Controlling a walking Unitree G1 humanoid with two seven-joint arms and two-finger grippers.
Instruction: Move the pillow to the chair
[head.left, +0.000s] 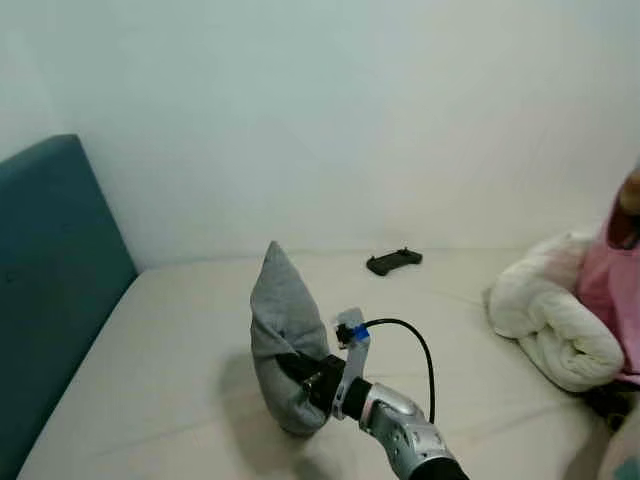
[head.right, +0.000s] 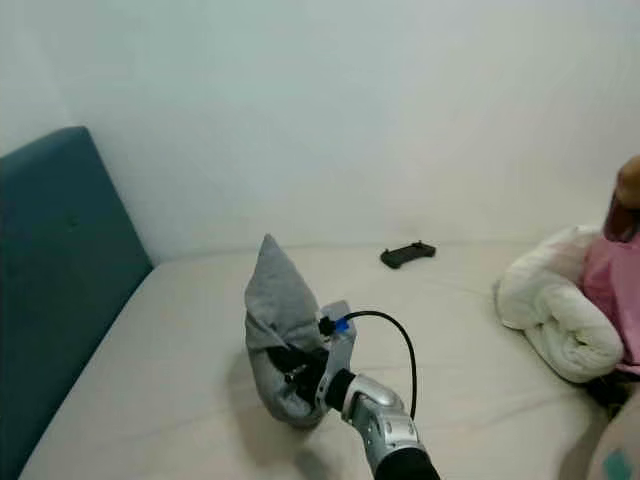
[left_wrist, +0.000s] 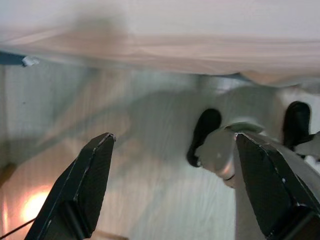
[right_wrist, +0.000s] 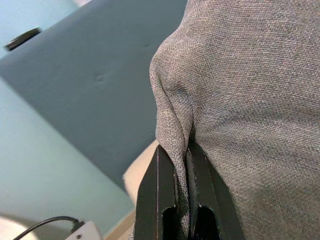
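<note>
Both eye views look forward and down from head height across the bed (head.left: 180, 330), sharing the grey pillow (head.left: 285, 340) near 6 o'clock. The right wrist view sits tight against that pillow; the left wrist view faces the floor (left_wrist: 150, 200).

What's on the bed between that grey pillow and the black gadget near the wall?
Nothing: the eye views show bare sheet between the grey pillow and the black gadget.
</note>
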